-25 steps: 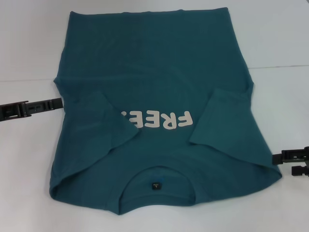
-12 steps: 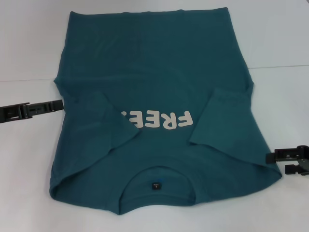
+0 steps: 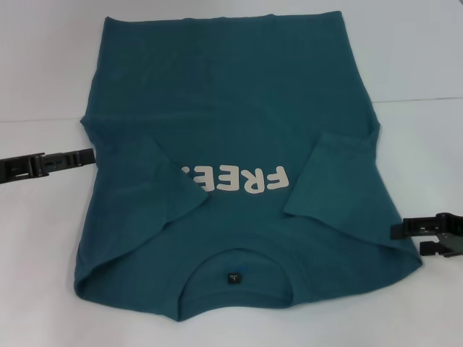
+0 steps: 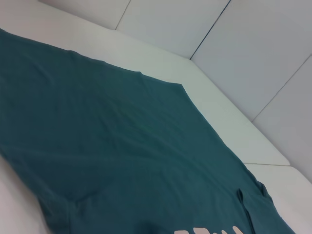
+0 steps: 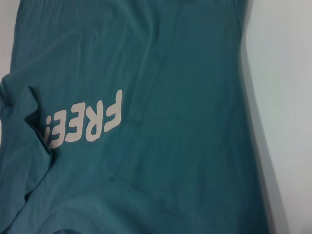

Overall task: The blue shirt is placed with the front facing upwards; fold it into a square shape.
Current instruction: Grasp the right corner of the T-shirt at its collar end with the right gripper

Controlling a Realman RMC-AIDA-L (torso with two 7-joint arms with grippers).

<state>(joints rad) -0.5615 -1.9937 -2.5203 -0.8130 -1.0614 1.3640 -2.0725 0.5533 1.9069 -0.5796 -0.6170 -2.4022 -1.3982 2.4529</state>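
The blue shirt point(image 3: 231, 116) lies flat on the white table point(image 3: 43, 72), collar toward me, with the cream letters "FREE" point(image 3: 246, 179) face up. Both short sleeves are folded inward over the chest. A small dark tag point(image 3: 233, 277) sits inside the neckline. My left gripper point(image 3: 88, 155) hovers just beside the shirt's left edge, near the folded sleeve. My right gripper point(image 3: 409, 239) is open at the shirt's right edge, near the shoulder, with nothing between its fingers. The left wrist view shows the shirt's body point(image 4: 122, 146). The right wrist view shows the shirt's chest point(image 5: 170, 122) and its lettering point(image 5: 83, 119).
White tabletop surrounds the shirt, with a faint seam line point(image 3: 419, 99) running across it at the far right. Panel seams point(image 4: 209, 29) show beyond the table in the left wrist view.
My right gripper has slid left toward the shirt's right edge. The left gripper and the shirt have stayed where they were.
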